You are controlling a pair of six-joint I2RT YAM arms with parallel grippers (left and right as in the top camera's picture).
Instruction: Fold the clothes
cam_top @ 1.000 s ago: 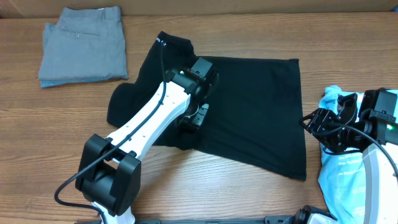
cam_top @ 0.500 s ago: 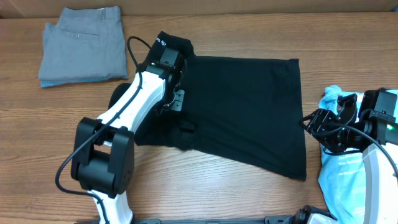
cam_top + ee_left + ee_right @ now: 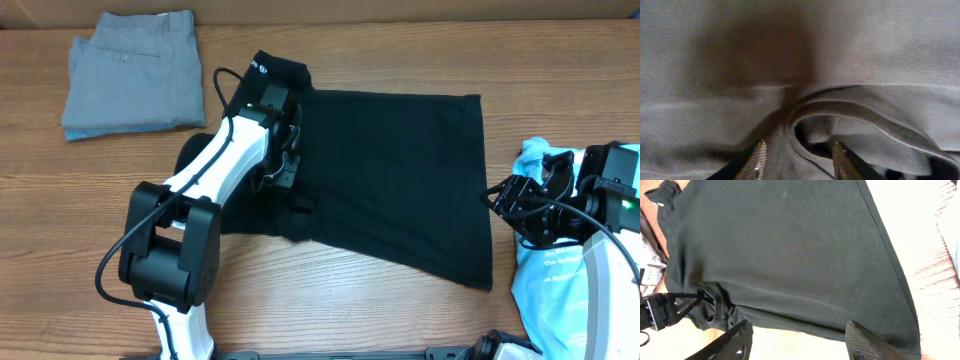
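The black shirt (image 3: 400, 180) lies spread flat across the middle of the table, its collar with a white logo (image 3: 262, 68) at the back left. My left gripper (image 3: 283, 170) is lowered onto the shirt's left part. In the left wrist view its fingers (image 3: 758, 162) stand apart, with a curled fold of black cloth (image 3: 820, 120) just ahead and cloth lying between them. My right gripper (image 3: 520, 205) hovers open off the shirt's right hem (image 3: 840, 325), holding nothing. A light blue tee (image 3: 555, 290) lies crumpled at the right edge under the right arm.
Folded grey trousers (image 3: 135, 70) rest at the back left corner. Bare wooden table (image 3: 330, 310) runs along the front of the shirt. A small bump of black cloth (image 3: 300, 207) sticks up near the shirt's front left.
My left arm swung left and back across the shirt, from near its middle to its left part by the collar, then settled slightly forward. The right arm stayed still.
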